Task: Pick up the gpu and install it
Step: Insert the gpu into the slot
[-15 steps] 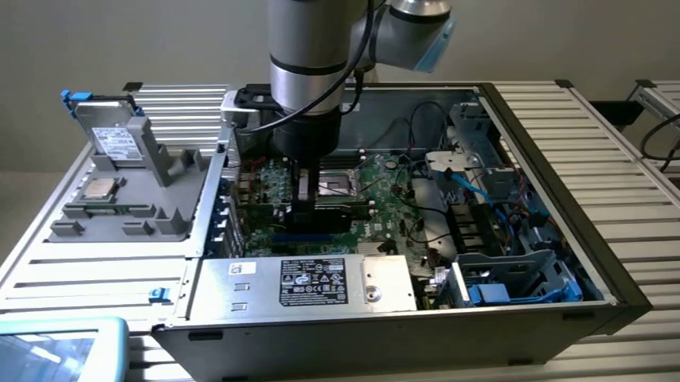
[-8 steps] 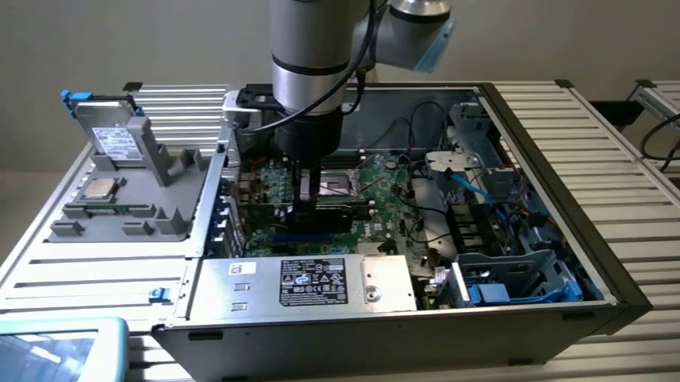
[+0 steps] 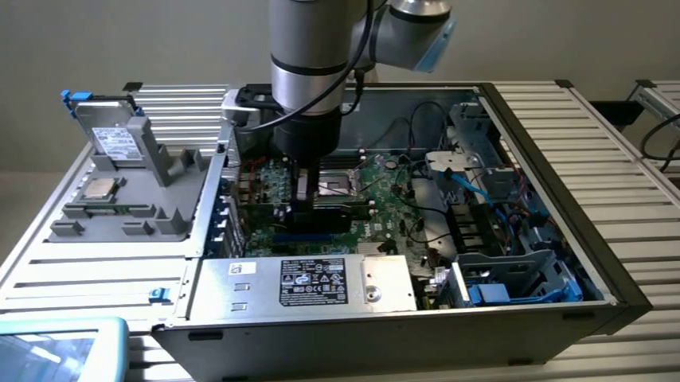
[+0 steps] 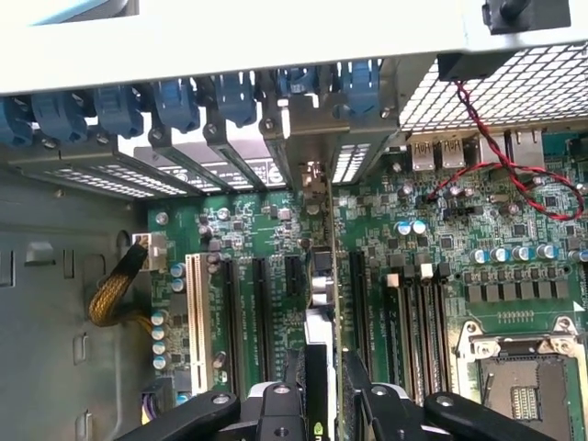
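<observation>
My hand (image 4: 329, 390) is clamped on the gpu (image 4: 323, 276), one finger on each face. The card stands on edge over the motherboard (image 4: 248, 230), between the long black slots (image 4: 260, 312), its far end toward the blue-clipped slot covers (image 4: 230, 101). I cannot tell if it is seated. The arm (image 3: 308, 72) reaches straight down into the open case (image 3: 372, 338).

No word readable from where I stood — the black label (image 3: 315, 280) on the power supply (image 3: 242, 288) showed white print and tiny marks, the drive's sticker (image 3: 115, 143) likewise — all too small.
</observation>
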